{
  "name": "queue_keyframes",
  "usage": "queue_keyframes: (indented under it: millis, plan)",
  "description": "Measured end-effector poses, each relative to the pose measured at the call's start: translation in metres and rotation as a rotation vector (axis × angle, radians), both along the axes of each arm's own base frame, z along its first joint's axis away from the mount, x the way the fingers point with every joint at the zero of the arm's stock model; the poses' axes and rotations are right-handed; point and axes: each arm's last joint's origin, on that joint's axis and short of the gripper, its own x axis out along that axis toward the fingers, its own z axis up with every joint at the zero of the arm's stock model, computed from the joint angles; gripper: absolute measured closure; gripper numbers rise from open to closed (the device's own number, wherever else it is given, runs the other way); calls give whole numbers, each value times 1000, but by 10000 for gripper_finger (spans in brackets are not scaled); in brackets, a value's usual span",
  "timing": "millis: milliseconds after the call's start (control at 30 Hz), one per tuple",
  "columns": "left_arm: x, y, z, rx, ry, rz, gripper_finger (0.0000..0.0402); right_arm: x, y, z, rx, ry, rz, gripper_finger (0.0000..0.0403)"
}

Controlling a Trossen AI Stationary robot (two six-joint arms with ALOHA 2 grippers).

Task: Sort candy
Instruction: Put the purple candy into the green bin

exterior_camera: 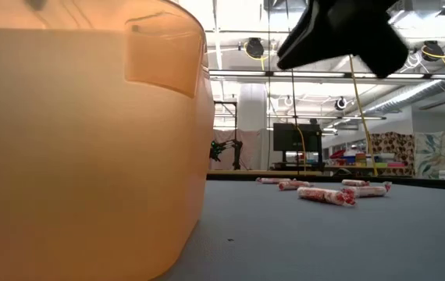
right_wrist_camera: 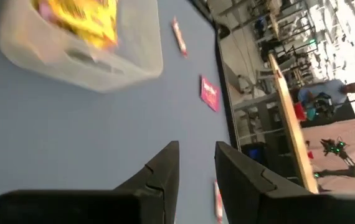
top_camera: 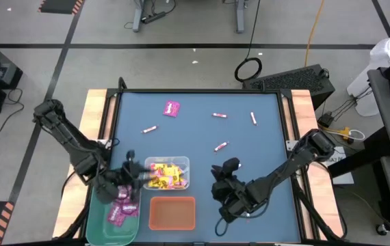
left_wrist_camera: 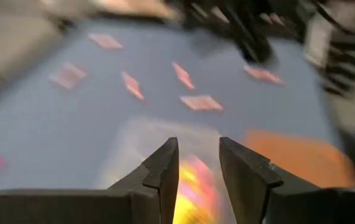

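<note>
Hovering above the clear bin (top_camera: 168,173), the left gripper (top_camera: 128,175) shows a narrow gap between its fingers in its wrist view, with nothing visible between them. Directly past the fingertips lies the bin's load of yellow packets (top_camera: 159,172) mixed with a few magenta ones, so the nearest candy sits straight ahead of and below these jaws. On the other side of this gripper, the green bin (top_camera: 108,217) at the table's near-left corner holds several magenta packets (top_camera: 120,211).

The right gripper (top_camera: 225,186) hangs over bare mat to the right of the orange bin (top_camera: 172,212); its jaws also stand slightly apart and empty. One pink-and-white stick (top_camera: 220,145) lies just beyond it toward the far edge, its long axis slanted across the table, and this arm is plainly the nearer one to it. Three more sticks (top_camera: 219,115) lie farther off, well apart from each other, and a lone magenta packet (top_camera: 172,108) rests near the far edge. The orange bin looks empty from above, which suggests the sticks are not yet sorted.

The blue mat (top_camera: 263,137) is flat, with wooden strips along its sides. Beyond the table are a grey floor, cables and workshop benches; a person shows far off in the right wrist view.
</note>
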Motion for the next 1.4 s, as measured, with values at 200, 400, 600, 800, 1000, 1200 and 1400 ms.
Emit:
queue_keyframes:
  millis: [200,400,600,800,1000,1200,1400]
  plan:
    - [25,27,12,212,-105,191,281,7,-31,-3,-66,133,-59,310]
    - [48,58,17,273,-95,275,281,14,-69,-4,-121,232,-163,310]
    - [58,95,10,233,-32,424,281,27,-118,-4,-130,283,-287,310]
    - [59,123,1,234,100,456,281,44,-179,-5,-20,327,-354,310]
    - [52,134,-8,247,229,465,281,71,-244,-1,314,251,-54,304]
    - [43,135,-15,236,319,499,281,78,-300,12,467,13,125,302]
    - [38,136,-18,226,353,526,281,75,-334,18,629,-201,82,302]
